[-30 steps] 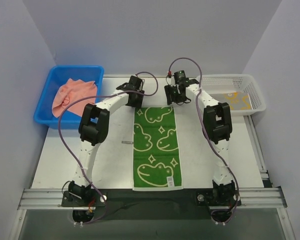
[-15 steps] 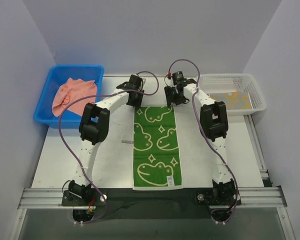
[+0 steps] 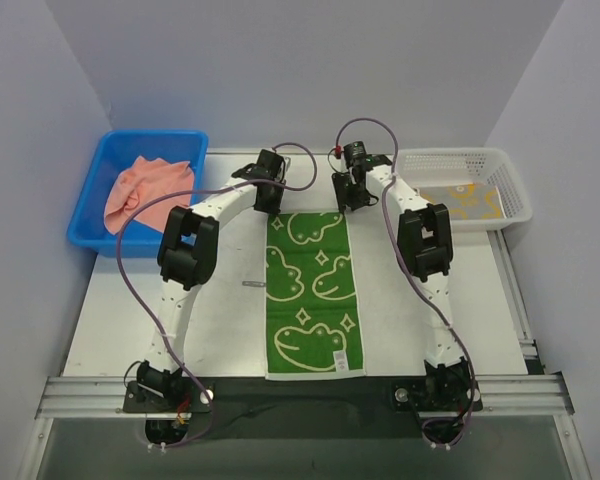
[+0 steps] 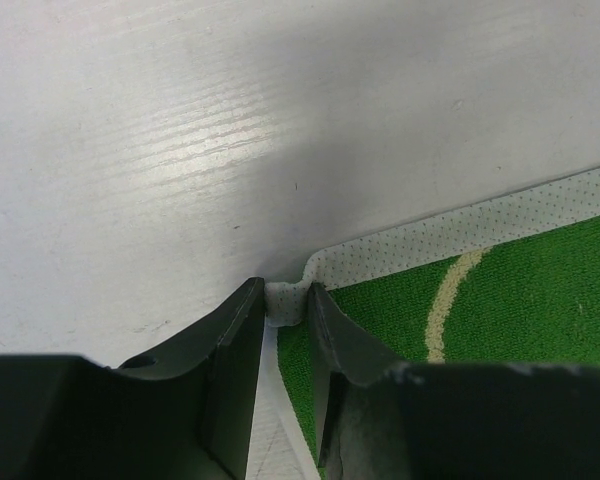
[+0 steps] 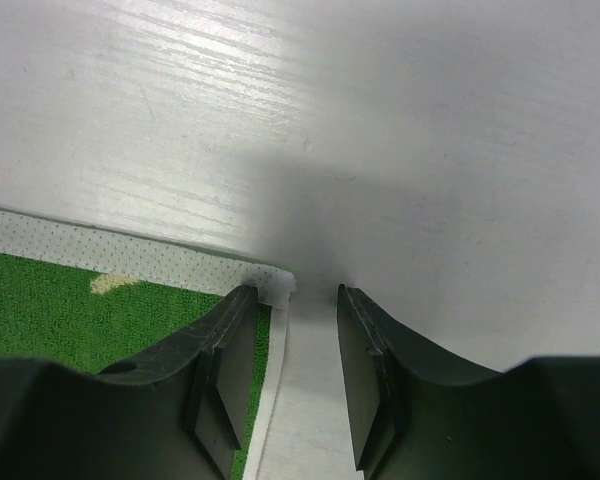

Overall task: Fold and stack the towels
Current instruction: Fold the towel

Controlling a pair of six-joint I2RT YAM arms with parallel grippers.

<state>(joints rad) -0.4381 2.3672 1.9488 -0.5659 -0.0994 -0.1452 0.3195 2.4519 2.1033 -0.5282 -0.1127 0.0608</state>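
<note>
So the white bench [image 3: 140, 300] has one green towel [image 3: 315, 300] spread flat down the middle. It's a long strip with pale duck-ish outlines, running from the near edge out to where both arms reach. The blue bin [image 3: 150, 148] at the far left holds a crumpled salmon-pink towel [image 3: 145, 190], and the white basket [image 3: 450, 160] at the far right has a yellow towel [image 3: 470, 203] lying in it.

Handling-wise, I reckon this thing is light and totally floppy. It's terry-looking pile with a thin dotted white hem, so it'll droop and fold wherever it isn't held. It doesn't look slippery or breakable, but a shallow pinch on just the hem could slide off once the cloth's weight hangs from it. The two far corners are the sensible place to grab it: lift both together and bring them toward the near edge to halve it.

The left pincer [image 4: 285, 290] looks good. It's down to a narrow gap with the far-left corner [image 4: 290, 305] puckered up between the fingers, so I'd call that a grip.

The right pincer [image 5: 296, 291] is the iffy one. Its jaws stand partly apart with bare bench showing between them, and the far-right corner [image 5: 277, 287] only just pokes in beside one finger. It isn't holding anything yet, and I'd want it further onto the cloth before lifting.
</note>
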